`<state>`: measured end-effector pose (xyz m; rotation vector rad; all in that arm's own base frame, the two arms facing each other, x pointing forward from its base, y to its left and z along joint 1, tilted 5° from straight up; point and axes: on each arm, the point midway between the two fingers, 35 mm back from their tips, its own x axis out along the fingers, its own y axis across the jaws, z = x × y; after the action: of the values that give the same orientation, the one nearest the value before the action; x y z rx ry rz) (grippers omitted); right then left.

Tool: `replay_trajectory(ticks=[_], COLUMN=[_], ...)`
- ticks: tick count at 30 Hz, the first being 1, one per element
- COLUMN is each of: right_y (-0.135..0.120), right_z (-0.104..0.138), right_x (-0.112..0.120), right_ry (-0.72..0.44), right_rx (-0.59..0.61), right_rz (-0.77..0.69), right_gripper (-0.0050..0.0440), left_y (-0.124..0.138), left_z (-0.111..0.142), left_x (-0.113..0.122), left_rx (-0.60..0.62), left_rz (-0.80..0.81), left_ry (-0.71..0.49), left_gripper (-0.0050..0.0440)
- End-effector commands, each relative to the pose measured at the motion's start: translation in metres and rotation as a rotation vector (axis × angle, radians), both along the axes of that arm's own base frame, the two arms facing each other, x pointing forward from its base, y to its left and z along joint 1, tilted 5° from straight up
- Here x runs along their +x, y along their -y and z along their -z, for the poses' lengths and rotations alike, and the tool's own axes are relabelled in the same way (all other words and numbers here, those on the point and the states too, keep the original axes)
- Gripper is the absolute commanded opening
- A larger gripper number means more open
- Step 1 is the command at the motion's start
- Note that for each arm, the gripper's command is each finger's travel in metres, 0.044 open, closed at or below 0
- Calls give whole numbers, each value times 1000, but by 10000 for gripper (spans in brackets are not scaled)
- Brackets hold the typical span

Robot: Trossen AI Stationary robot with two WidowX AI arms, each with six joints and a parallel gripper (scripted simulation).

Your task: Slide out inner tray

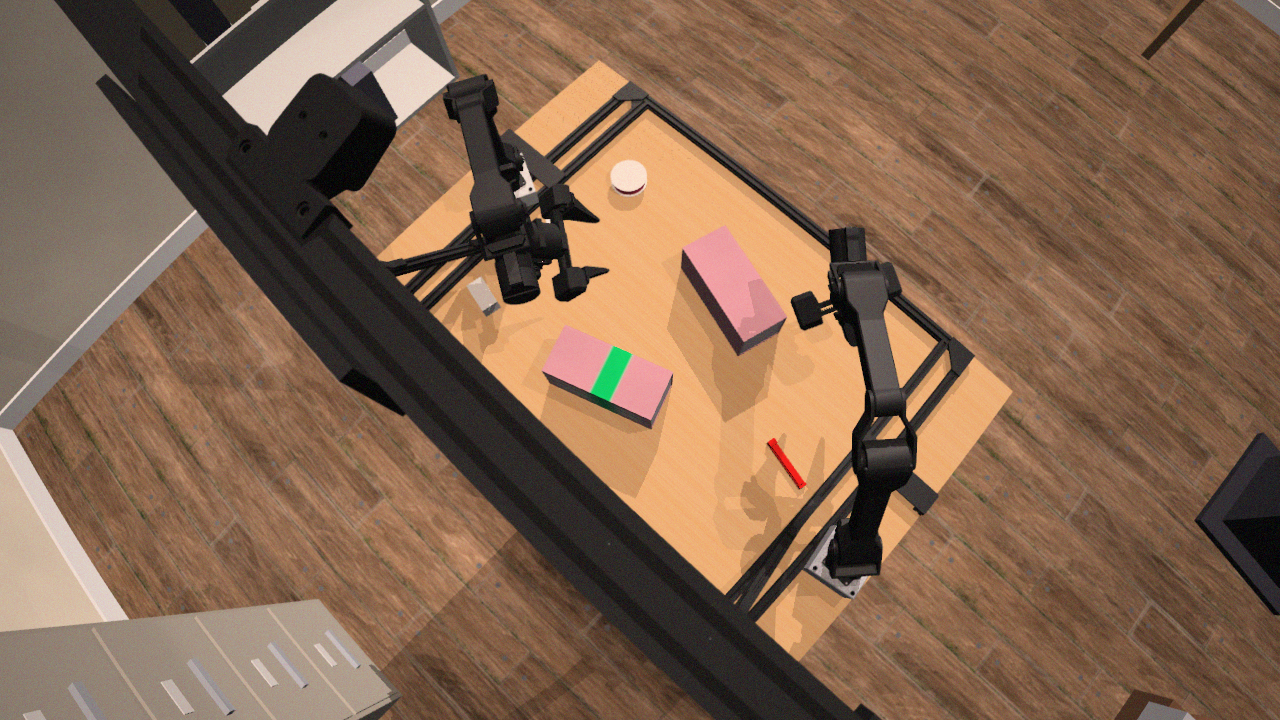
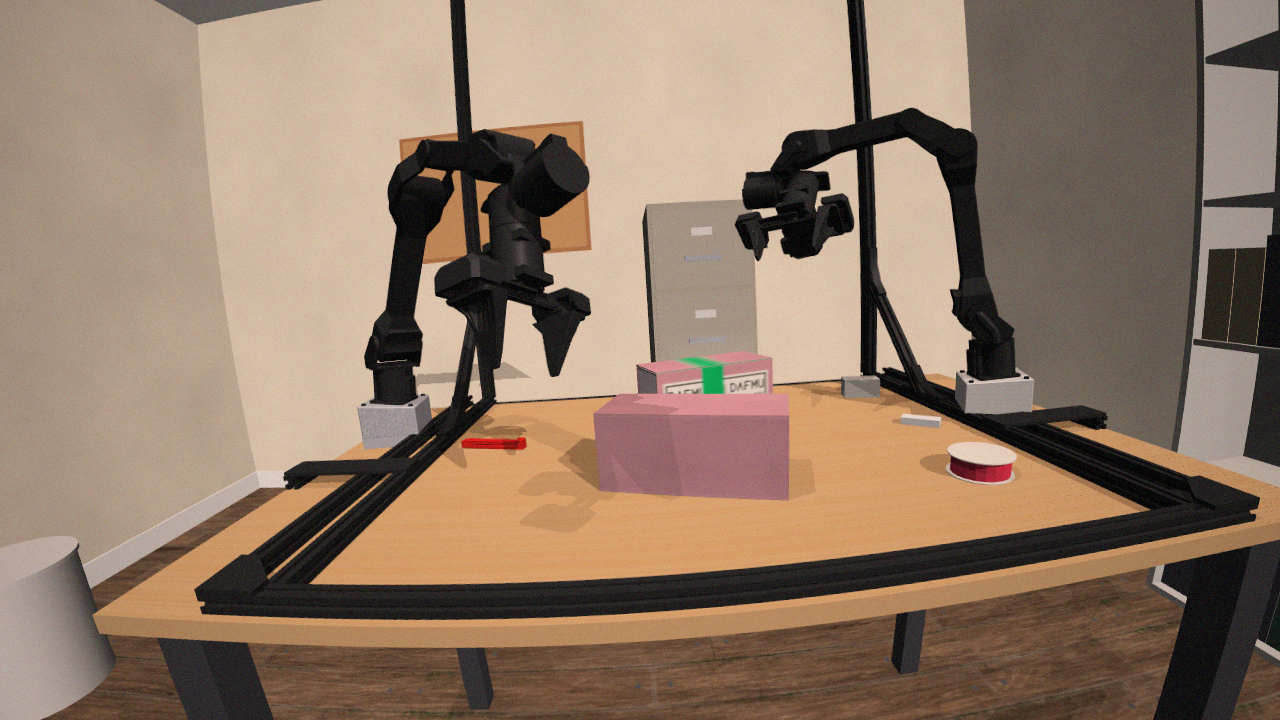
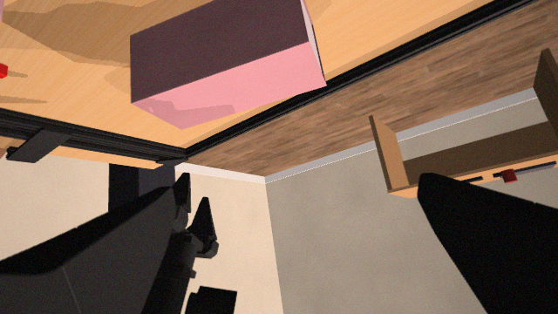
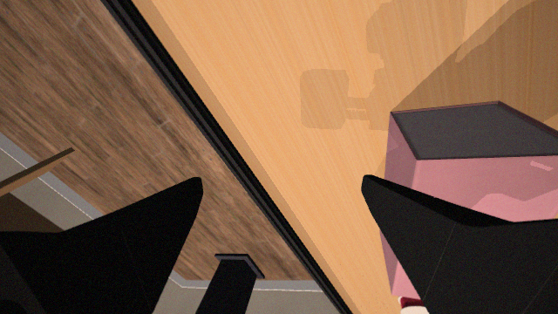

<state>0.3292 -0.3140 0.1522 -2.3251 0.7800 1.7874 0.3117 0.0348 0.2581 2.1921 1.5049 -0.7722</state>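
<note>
The slide box with the green band (image 1: 608,374) is pink and lies flat near the table's middle; in the exterior view (image 2: 707,374) it sits behind the plain box. Its ends look flush with the sleeve. A taller plain pink box (image 1: 732,286) stands beside it and shows in both wrist views (image 3: 227,65) (image 4: 471,166). My left gripper (image 1: 586,246) (image 2: 792,228) (image 3: 296,191) is open and empty, high in the air. My right gripper (image 1: 810,310) (image 2: 528,326) (image 4: 283,183) is open and empty, pointing down above the table near the plain box's dark end.
A red and white spool (image 1: 628,176) (image 2: 981,462) lies near the left arm. A small grey block (image 1: 484,295) sits by that arm's base. A red stick (image 1: 786,462) (image 2: 494,442) lies near the right arm's base. A black rail frame (image 2: 716,582) borders the table.
</note>
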Motion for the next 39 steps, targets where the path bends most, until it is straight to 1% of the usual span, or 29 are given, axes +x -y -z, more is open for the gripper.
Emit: replay_trajectory(ticks=[1,17,18,19,21,22,23,24,25,26,27,28,29,30,31,32,34,35,36,38,39], right_y=[0,0,-1,-4,-13,-16,-19,-22,-25,-28,-31,-35,-38,-41,-45,-48,-48,-55,-59,-66,-69], right_z=[0,0,0,1,4,5,6,7,8,8,9,10,11,11,12,13,13,14,15,16,17], right_x=[0,0,1,4,15,18,21,24,27,30,33,36,39,42,45,47,47,52,55,60,62], right_ry=[0,0,0,-2,-6,-7,-9,-10,-11,-12,-13,-15,-16,-17,-19,-20,-20,-23,-24,-27,-28], right_rx=[0,0,-2,-10,-39,-48,-58,-68,-79,-90,-102,-115,-128,-141,-154,-169,-169,-198,-215,-246,-263], right_rz=[0,0,-14,-57,-207,-247,-289,-332,-376,-421,-465,-509,-553,-597,-641,-684,-684,-769,-818,-900,-941], right_gripper=[440,440,416,392,344,320,320,296,296,272,272,248,248,224,224,200,200,176,152,152,128], left_y=[0,0,0,1,5,6,7,9,10,11,12,13,15,16,17,18,18,21,22,25,26], left_z=[0,0,1,2,7,9,10,12,14,15,17,18,20,21,23,25,25,28,29,32,34], left_x=[0,0,0,2,6,8,9,10,11,13,14,15,17,18,19,21,21,23,25,27,28], left_rx=[0,0,-3,-10,-38,-45,-53,-61,-69,-77,-86,-94,-102,-111,-119,-127,-127,-143,-153,-169,-177], left_rz=[0,0,2,7,25,30,35,40,46,52,58,64,69,75,81,87,87,100,107,119,125], left_ry=[0,0,-3,-11,-41,-49,-57,-65,-74,-82,-90,-99,-107,-115,-123,-131,-131,-146,-155,-170,-177], left_gripper=[440,440,416,392,344,320,320,296,296,272,272,248,248,224,224,200,200,176,152,152,128])
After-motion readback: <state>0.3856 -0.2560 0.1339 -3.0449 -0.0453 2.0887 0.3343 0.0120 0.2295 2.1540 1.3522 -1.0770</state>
